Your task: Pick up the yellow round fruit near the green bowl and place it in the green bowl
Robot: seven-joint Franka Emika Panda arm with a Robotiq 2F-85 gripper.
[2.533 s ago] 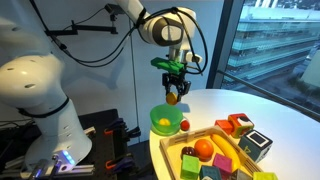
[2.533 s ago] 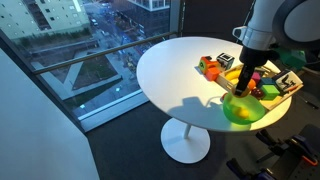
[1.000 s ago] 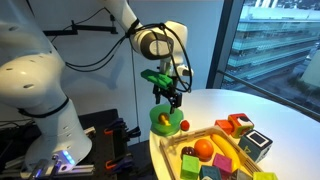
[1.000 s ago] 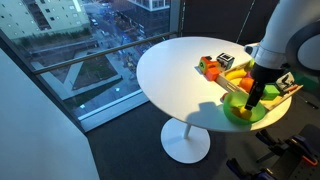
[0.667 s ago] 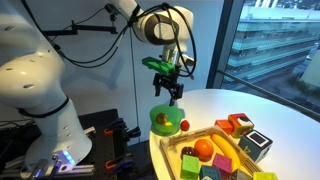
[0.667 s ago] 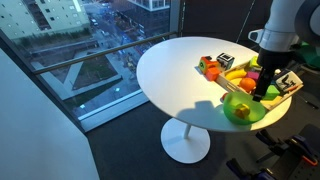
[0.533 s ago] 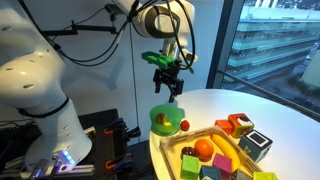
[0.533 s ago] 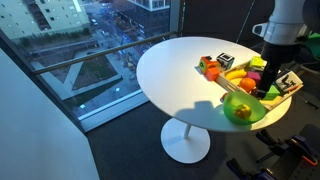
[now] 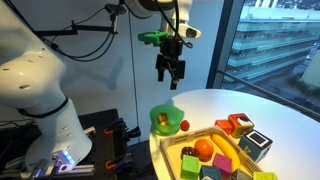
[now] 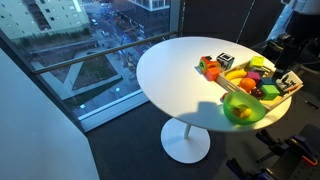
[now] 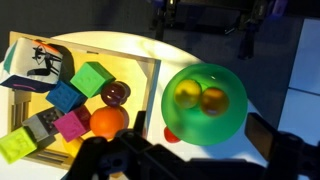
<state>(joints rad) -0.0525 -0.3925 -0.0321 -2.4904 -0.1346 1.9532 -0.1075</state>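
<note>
The green bowl [image 9: 165, 120] stands at the table's edge and also shows in an exterior view [image 10: 242, 109] and in the wrist view [image 11: 205, 102]. Two small round fruits lie inside it: the yellow round fruit [image 11: 186, 95] and a more golden one [image 11: 212, 99] touching it. In an exterior view one yellow spot [image 10: 243, 111] shows in the bowl. My gripper [image 9: 170, 73] hangs high above the bowl, open and empty. In the wrist view its dark fingers [image 11: 200, 142] frame the bowl's near side.
A small red ball [image 9: 184, 125] lies beside the bowl, between it and the wooden tray [image 9: 172, 150]. The tray holds coloured blocks and a larger orange fruit [image 11: 108, 121]. The round white table [image 10: 170, 70] ends just past the bowl.
The gripper held a fruit above the bowl, went down into it, let go, and has since risen up and aside, empty. The fruit stays in the bowl.
</note>
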